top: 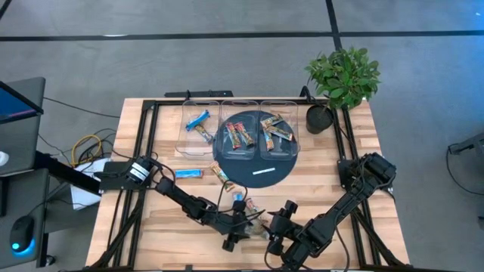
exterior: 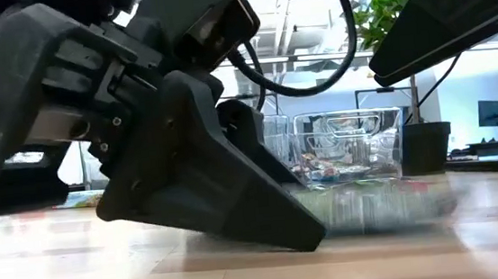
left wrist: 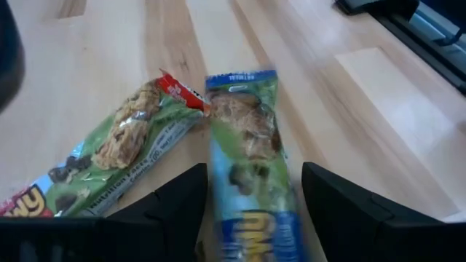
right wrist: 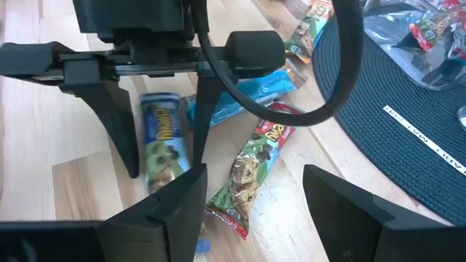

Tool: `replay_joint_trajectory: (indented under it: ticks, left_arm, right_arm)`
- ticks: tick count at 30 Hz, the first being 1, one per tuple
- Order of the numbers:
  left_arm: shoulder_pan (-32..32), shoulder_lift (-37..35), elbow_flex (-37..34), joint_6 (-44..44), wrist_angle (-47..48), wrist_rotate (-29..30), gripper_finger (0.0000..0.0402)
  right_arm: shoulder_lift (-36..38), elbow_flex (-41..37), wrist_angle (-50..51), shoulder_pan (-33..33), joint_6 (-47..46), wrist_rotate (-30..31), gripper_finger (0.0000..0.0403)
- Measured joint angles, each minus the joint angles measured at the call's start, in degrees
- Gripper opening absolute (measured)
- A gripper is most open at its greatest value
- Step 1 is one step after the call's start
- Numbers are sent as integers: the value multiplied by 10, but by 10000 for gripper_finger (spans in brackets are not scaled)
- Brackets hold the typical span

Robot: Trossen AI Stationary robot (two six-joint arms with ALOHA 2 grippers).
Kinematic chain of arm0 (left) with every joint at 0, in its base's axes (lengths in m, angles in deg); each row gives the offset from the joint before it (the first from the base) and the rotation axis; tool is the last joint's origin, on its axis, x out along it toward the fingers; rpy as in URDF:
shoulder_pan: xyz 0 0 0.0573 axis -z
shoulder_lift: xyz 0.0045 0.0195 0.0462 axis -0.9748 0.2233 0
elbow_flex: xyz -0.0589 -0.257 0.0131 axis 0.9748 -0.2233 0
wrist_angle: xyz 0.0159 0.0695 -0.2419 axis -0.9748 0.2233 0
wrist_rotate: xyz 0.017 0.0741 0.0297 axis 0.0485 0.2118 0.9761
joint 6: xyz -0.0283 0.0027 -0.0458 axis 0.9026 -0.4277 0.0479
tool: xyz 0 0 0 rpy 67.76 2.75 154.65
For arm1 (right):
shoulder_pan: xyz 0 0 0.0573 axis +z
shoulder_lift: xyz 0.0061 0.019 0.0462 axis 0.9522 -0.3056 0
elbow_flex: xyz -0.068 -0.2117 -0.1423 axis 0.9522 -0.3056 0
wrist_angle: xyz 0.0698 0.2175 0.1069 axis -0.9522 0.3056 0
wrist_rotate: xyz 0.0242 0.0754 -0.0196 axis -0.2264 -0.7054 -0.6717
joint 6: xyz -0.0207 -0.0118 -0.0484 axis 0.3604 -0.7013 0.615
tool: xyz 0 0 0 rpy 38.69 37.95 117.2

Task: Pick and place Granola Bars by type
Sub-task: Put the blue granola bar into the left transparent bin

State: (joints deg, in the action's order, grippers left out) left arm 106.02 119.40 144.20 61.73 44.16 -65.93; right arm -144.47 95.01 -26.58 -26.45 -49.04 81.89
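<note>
A: Green-and-blue bar (right wrist: 162,140) lies on the worktop (top: 355,159), between the left gripper's (right wrist: 162,154) spread fingers (right wrist: 120,138)

B: Pick step, I'd say: squeeze, lift, carry to the tubs (top: 198,130); right gripper (top: 278,240) released, nearby

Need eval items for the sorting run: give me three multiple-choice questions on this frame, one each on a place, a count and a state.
1. Where does the white strip lie?
A. on bare wood
B. in a clear bin
C. on the dark round mat

2. How many clear bins stand on the table?
A. two
B. three
C. five

3. How is the left gripper?
A. open, fingers either side of a bar lying on the table
B. shut on a bar held in the air
C. parked over the plant

Key:
1 C: the white strip lies on the mat.
2 B: three bins stand side by side.
3 A: the left gripper straddles a bar lying flat on the table.
</note>
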Motion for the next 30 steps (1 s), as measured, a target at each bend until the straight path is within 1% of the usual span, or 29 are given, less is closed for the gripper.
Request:
replay_joint_trajectory:
  ticks: [6, 20, 25, 30]
  left_arm:
    - [-1, 0, 1, 2, 10, -1, 214]
    - [0, -1, 1, -18, 12, 8, 136]
    - [0, -1, 4, -25, 14, 10, 120]
    - [5, -1, 17, -49, 23, 13, 115]
  right_arm:
    - [0, 0, 0, 0, 0, 0, 221]
    - [0, 0, 0, 0, 0, 0, 221]
    - [0, 0, 0, 0, 0, 0, 221]
    - [0, 0, 0, 0, 0, 0, 221]
